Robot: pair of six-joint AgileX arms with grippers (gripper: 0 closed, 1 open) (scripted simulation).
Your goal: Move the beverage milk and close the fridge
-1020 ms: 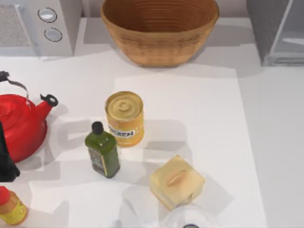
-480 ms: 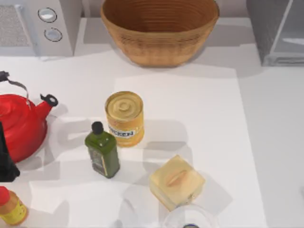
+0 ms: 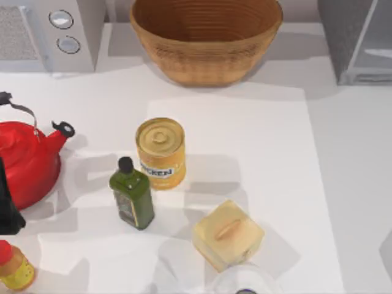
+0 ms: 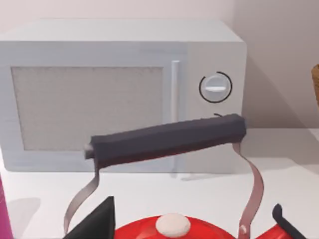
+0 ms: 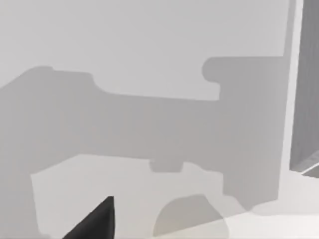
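Shifted since a second ago: only a soft grey shadow, now wider on the matte white table at its right edge. Parked low with the left arm, left end effector just in front of the glossy red kettle and its black bar handle, facing the boxy grey microwave. Hanging over bare table with the right end effector; beyond it, the flat-panelled grey fridge. Cannot tell how far either is open, nor whether anything is held.

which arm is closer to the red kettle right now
Left. The left arm sits at the table's left edge against the red kettle; the right tool's fingertip is by the fridge, far across.
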